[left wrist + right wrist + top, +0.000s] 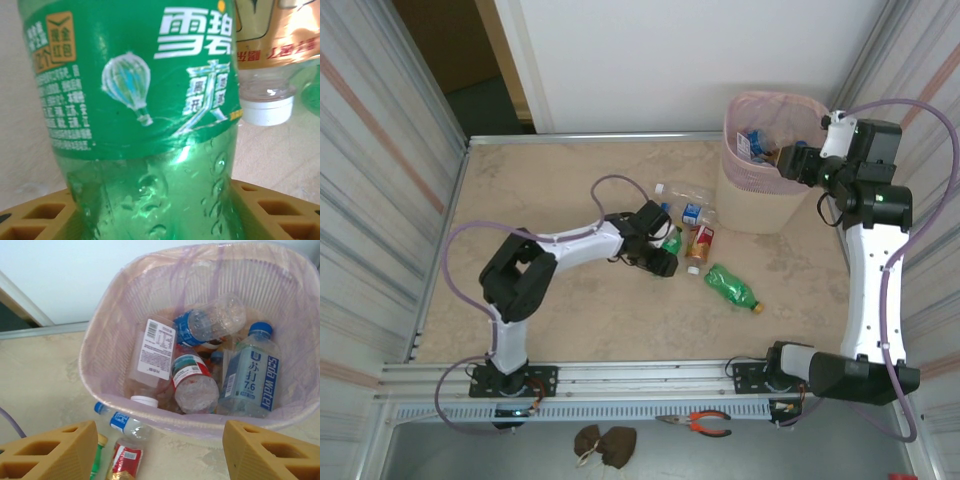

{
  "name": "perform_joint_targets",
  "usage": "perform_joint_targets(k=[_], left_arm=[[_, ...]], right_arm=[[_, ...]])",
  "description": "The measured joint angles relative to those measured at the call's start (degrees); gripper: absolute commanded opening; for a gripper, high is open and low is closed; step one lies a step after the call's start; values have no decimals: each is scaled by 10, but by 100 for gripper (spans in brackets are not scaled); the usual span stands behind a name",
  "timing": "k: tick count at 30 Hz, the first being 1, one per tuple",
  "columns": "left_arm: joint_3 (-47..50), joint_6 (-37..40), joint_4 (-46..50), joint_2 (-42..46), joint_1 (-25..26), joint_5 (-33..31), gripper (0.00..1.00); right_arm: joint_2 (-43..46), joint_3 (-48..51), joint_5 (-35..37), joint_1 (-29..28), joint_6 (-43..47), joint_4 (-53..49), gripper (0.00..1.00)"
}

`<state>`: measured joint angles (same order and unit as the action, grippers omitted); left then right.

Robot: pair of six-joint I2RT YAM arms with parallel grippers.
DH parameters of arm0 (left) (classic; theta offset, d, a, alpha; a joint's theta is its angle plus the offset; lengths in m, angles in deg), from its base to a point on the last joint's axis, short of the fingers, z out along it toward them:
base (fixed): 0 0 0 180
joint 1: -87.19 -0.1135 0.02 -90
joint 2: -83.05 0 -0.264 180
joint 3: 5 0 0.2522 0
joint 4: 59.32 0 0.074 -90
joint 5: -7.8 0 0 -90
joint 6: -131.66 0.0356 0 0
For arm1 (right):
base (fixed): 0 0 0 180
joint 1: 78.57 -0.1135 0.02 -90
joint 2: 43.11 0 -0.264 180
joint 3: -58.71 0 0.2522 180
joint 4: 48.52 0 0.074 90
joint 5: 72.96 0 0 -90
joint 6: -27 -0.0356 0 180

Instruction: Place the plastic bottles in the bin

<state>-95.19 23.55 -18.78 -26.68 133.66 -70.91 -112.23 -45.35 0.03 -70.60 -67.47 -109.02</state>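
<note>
Top external: the bin (760,208) stands at the tabletop's (550,165) far right corner, bottles showing inside its pink liner. The right tool (788,160) hangs over the bin's right rim. Near the middle of the tabletop, the left tool (669,247) sits in a cluster of bottles just left of the bin. A green bottle with an orange cap (731,287) lies alone, nearer the front edge.

Left wrist: the left tool (155,217) is closed on a green Sprite bottle (140,95), its yellow fingers (35,220) pressed against both sides of the body. Behind it, on the right, is a gold-labelled bottle with a white cap (266,107).

Right wrist: the right tool (160,450) is spread wide and holds nothing, its fingers (55,452) above the bin's near rim. Inside the bin (102,335) lie a blue-capped soda water bottle (250,377), a clear bottle with a blue label (212,320), a red-and-teal labelled bottle (192,382) and a clear bottle with a white barcode label (152,352). On the tabletop, against the bin's near wall, lies a clear blue-capped bottle (122,422), with a red-labelled bottle (125,460) just beside it.
</note>
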Motion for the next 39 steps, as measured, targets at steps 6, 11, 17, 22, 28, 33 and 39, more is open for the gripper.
perform_joint_targets(k=[6, 11, 17, 22, 28, 33, 39], left_arm=[[35, 15, -25, 89, -36, 7, 56], [61, 31, -69, 156, -56, 32, 54], [80, 59, -134, 228, -58, 84, 54], [98, 73, -206, 285, -59, 140, 54], [124, 78, -301, 344, -59, 211, 54], [127, 75, -365, 370, -59, 266, 54], [132, 64, -422, 384, -59, 323, 54]], right_arm=[[29, 24, -33, -29, 0, 27, 68], [49, 42, -66, -61, 0, 58, 69], [67, 69, -116, -106, -1, 98, 70], [85, 90, -161, -145, -13, 144, 72], [100, 100, -214, -200, -26, 205, 74], [101, 100, -245, -246, -36, 254, 75], [87, 87, -265, -296, -51, 289, 75]])
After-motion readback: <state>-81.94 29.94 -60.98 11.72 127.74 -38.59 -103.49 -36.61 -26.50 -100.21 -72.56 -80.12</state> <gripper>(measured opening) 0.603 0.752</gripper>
